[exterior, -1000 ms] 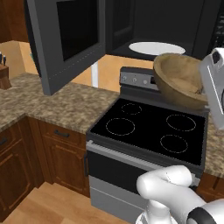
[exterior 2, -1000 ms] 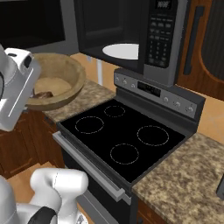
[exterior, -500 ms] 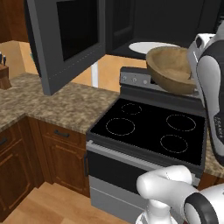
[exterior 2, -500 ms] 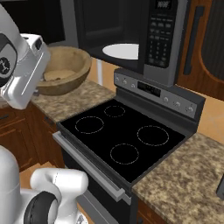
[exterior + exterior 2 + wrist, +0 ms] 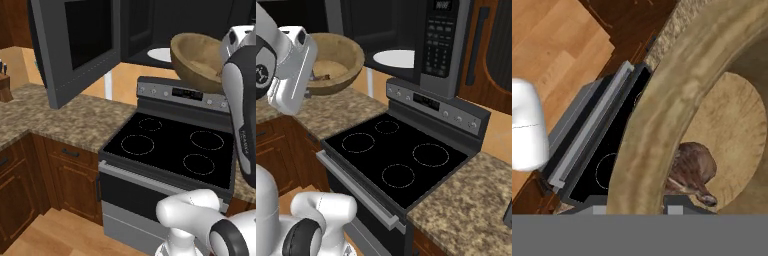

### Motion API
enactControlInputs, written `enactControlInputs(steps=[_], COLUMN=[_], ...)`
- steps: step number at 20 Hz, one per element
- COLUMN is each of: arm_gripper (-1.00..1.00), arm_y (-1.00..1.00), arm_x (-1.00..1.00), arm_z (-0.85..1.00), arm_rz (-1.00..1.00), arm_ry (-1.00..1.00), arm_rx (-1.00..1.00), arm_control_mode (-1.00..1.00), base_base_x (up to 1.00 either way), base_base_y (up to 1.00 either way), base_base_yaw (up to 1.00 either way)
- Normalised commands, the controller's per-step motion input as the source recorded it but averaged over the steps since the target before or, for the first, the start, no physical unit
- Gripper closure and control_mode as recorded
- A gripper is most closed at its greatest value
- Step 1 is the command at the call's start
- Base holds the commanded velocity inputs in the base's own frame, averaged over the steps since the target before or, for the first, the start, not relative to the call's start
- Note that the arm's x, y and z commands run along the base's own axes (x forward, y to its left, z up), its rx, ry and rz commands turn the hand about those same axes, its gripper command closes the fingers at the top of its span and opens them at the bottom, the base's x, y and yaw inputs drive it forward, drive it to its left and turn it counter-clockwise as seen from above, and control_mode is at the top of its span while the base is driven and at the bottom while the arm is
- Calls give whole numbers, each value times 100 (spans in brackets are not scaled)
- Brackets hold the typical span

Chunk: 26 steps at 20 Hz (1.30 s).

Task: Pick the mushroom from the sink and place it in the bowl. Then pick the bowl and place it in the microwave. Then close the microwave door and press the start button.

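My gripper (image 5: 636, 208) is shut on the near rim of the light-brown wooden bowl (image 5: 662, 110), one finger outside and one inside. The brown mushroom (image 5: 693, 169) lies on the bowl's floor close to the inner finger. The bowl (image 5: 196, 59) hangs tilted in the air above the stove's front part, still short of the open black microwave (image 5: 442, 42). Its white turntable plate (image 5: 394, 58) shows behind the bowl (image 5: 338, 57). The microwave door (image 5: 75, 47) stands swung wide open to the left. The sink is out of view.
A black stove (image 5: 170, 145) with four burner rings lies below the bowl. Granite counter (image 5: 60, 117) runs left of it, with a knife block (image 5: 5, 87) at the far left. More counter (image 5: 466, 200) lies on the stove's right. The microwave's control panel (image 5: 437, 37) faces forward.
The arm has lifted the bowl with the mushroom higher and carried it closer to the microwave opening. The grip on the rim is unchanged.
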Motion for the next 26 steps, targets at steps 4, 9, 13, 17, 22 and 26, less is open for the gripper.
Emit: enactControlInputs(steps=[4, 9, 13, 17, 22, 26], arm_gripper=[100, 100, 100, 100, 100, 100], arm_y=[0, -5, -18, -24, -27, -7], arm_x=[1, 17, 40, 48, 57, 70], arm_z=[7, 10, 4, 0, 0, 0], arm_rz=[0, 0, 0, 0, 0, -2], arm_ry=[-28, 6, 7, 0, 0, 3], arm_rx=[-7, 0, 0, 0, 0, 0], arm_control_mode=[-100, -100, -100, -100, -100, -100], base_base_x=[0, 0, 0, 0, 0, 0], base_base_y=[0, 0, 0, 0, 0, 0], base_base_yaw=[0, 0, 0, 0, 0, 0])
